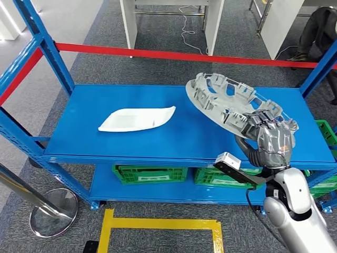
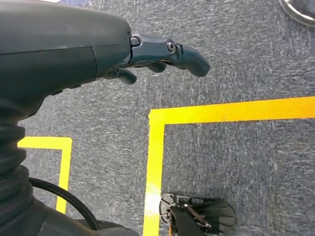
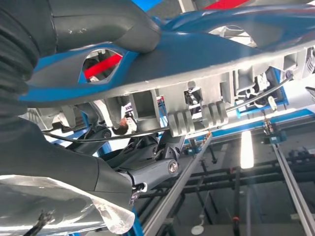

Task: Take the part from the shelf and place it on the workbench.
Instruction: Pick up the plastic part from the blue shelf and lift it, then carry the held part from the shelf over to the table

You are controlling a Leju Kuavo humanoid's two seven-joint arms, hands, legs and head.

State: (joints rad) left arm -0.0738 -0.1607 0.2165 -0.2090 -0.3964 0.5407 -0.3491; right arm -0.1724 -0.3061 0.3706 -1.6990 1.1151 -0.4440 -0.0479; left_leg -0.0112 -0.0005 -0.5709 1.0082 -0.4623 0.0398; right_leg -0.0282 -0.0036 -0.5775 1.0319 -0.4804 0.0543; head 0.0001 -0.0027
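While the blue shelf (image 1: 119, 100) carries a white part (image 1: 137, 119) flat on its left half, the grey ribbed part (image 1: 226, 100) hangs tilted above its right end, gripped at the near edge by the right hand (image 1: 270, 138). Lifting level should keep it from slipping. Green crates (image 1: 150, 174) sit below, contents unclear. Left hand (image 2: 156, 56) hangs over floor, fingers loosely apart, holding nothing.
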